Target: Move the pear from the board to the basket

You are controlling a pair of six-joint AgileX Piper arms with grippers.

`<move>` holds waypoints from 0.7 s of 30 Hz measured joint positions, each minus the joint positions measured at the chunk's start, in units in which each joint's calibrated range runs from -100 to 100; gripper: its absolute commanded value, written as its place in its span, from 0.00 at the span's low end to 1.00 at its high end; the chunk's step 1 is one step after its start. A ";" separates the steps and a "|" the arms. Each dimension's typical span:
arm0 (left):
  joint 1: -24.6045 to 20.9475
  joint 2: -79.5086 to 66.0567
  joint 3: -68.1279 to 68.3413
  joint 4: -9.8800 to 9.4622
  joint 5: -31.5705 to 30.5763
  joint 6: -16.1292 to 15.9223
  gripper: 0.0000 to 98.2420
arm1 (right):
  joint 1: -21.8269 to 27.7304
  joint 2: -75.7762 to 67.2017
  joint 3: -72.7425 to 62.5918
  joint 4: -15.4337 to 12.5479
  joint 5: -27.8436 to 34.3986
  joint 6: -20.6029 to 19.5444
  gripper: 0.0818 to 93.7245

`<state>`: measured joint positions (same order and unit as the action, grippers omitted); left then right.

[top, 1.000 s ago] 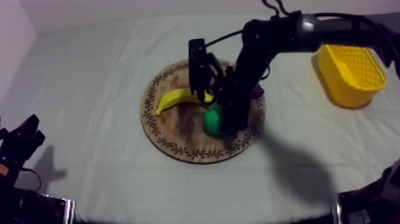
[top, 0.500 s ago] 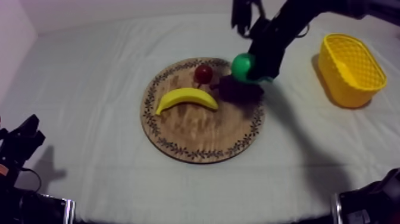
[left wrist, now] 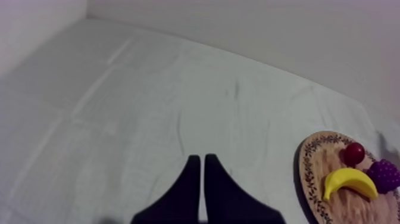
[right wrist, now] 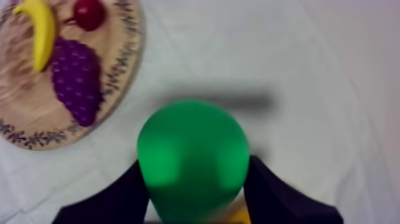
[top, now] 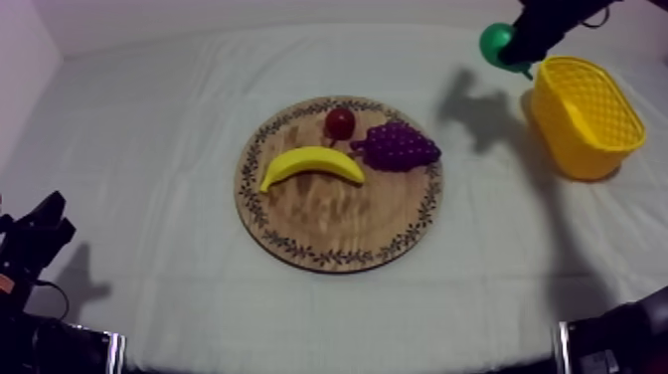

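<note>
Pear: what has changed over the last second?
The right gripper, shut on the pear, lifted it off the wooden board and carried it toward the yellow basket; it now hangs near the basket's rim. The banana, grapes, small red fruit, board, basket and left gripper stayed put.

I think this is a lab room set up for robot practice, not a home. My table (top: 149, 129) has a plain grey-white cloth all over it, and a bare pale wall (top: 199, 12) runs along the top of the frame. The food is toy food: a banana (top: 310, 164), grapes (top: 400, 147) and a small red fruit (top: 340, 122) lie on a round wooden board (top: 328, 224). A yellow basket (top: 572, 149) stands at the upper right. My black left arm (top: 30, 244) sits at the lower left and my right arm (top: 616, 333) at the lower right.
</note>
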<state>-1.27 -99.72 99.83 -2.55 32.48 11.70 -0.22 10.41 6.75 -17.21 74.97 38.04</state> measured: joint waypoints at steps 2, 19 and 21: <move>0.00 0.00 0.00 0.00 0.00 0.00 0.00 | 1.49 0.08 -0.71 0.06 -0.18 -0.15 0.40; 0.00 0.00 0.00 0.00 0.00 0.00 0.00 | 9.46 6.86 -9.06 1.73 -1.46 -1.78 0.41; 0.00 0.00 0.00 0.00 0.00 0.00 0.00 | 9.61 7.72 -9.56 1.87 -1.61 -2.07 0.41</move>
<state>-1.27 -99.72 99.83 -2.55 32.48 11.70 9.40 18.13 -2.80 -15.34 73.36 35.97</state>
